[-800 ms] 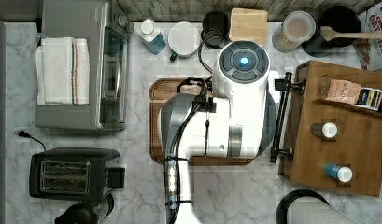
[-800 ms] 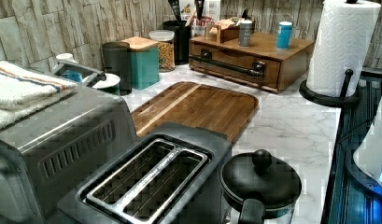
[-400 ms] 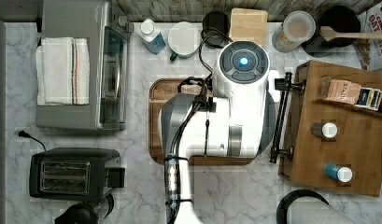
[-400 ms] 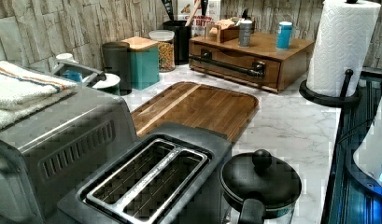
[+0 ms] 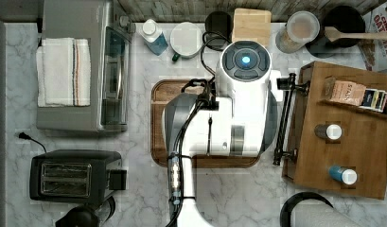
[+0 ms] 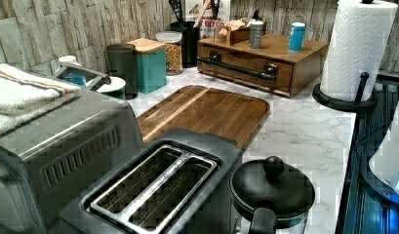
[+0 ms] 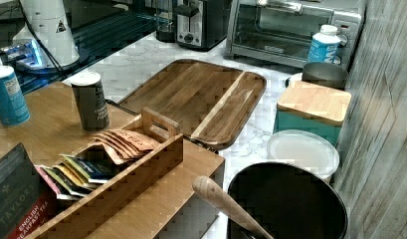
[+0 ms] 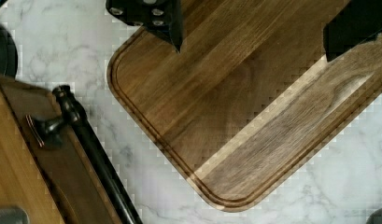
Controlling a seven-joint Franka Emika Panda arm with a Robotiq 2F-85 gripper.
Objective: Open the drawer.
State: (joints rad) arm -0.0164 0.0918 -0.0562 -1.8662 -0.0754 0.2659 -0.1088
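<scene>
The drawer (image 6: 246, 73) is the front of a wooden box cabinet (image 5: 342, 137) at the top view's right, and it sits flush with the box. Its long black bar handle (image 5: 284, 118) runs across the front and also appears in the left view (image 6: 236, 68) and the wrist view (image 8: 97, 156). My gripper (image 8: 254, 28) hangs open above the cutting board (image 8: 244, 107), with its fingers (image 8: 153, 16) spread wide and nothing between them. The handle lies off to one side of the gripper, apart from it. In the top view the white arm (image 5: 238, 118) covers the gripper.
A dark cutting board (image 6: 207, 112) lies on the marble counter in front of the cabinet. A toaster oven (image 5: 82, 66) and toaster (image 5: 73, 175) stand at the top view's left. Jars, a teal box (image 6: 150, 66) and a utensil pot line the back wall. A paper towel roll (image 6: 358, 48) stands beside the cabinet.
</scene>
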